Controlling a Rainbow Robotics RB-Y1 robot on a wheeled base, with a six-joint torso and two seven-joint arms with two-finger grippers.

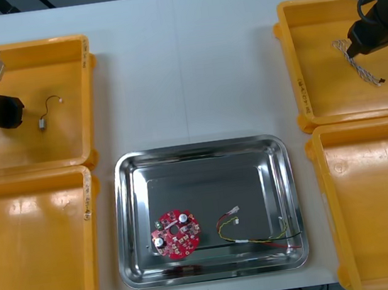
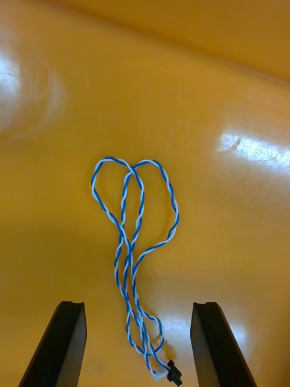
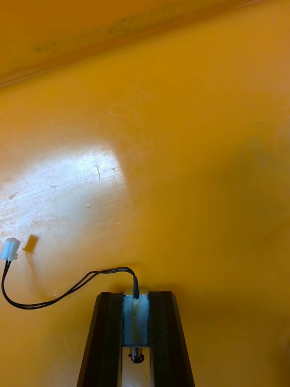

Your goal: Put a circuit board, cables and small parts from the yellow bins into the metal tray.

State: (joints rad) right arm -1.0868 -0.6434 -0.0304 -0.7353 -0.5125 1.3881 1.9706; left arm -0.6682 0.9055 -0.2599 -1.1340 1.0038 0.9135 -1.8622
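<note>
My left gripper [image 1: 21,113] hangs over the far left yellow bin [image 1: 60,48]. In the left wrist view its fingers [image 3: 110,326] are shut on a small metal part [image 3: 135,314]; a black cable [image 3: 66,291] runs from the part to a white plug [image 3: 10,248]. The part [image 1: 42,123] is also seen from the front. My right gripper [image 1: 354,47] is over the far right yellow bin [image 1: 295,46], open, its fingers [image 2: 66,338] standing either side of a twisted blue and white cable [image 2: 130,230] lying on the bin floor.
The metal tray [image 1: 135,217] sits at the table's middle front and holds a round red circuit board [image 1: 176,234] and a red and yellow cable [image 1: 256,233]. Two near yellow bins [image 1: 35,244] [image 1: 380,199] flank the tray.
</note>
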